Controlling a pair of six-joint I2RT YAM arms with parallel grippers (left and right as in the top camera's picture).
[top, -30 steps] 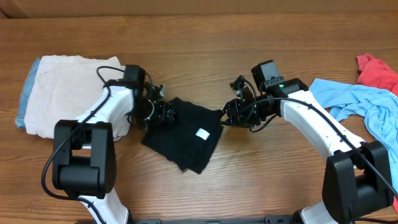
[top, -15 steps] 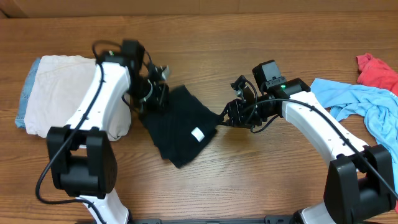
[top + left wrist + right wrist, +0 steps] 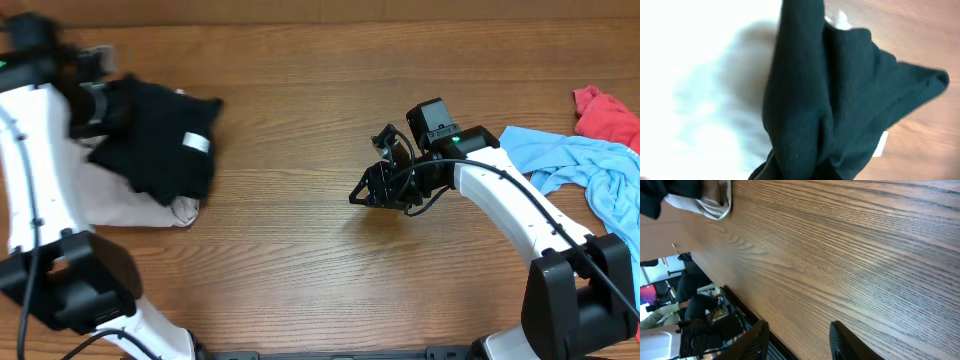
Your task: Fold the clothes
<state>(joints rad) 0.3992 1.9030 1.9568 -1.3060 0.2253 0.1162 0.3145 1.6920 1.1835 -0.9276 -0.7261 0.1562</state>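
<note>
Clearly grips the black T-shirt (image 3: 155,140) with the left gripper (image 3: 100,102), fingers closed on the bunched fabric at the far left of the table (image 3: 300,260). Hangs partly over the cream garment (image 3: 130,205), with the white label (image 3: 197,143) facing up. Appears blurred in the left wrist view, dark folds filling the middle. Holds the right gripper (image 3: 366,193) low over bare wood near the centre, fingers (image 3: 756,341) apart, nothing between them. Light blue garment (image 3: 585,170) and red garment (image 3: 605,115) side by side at the right edge.
</note>
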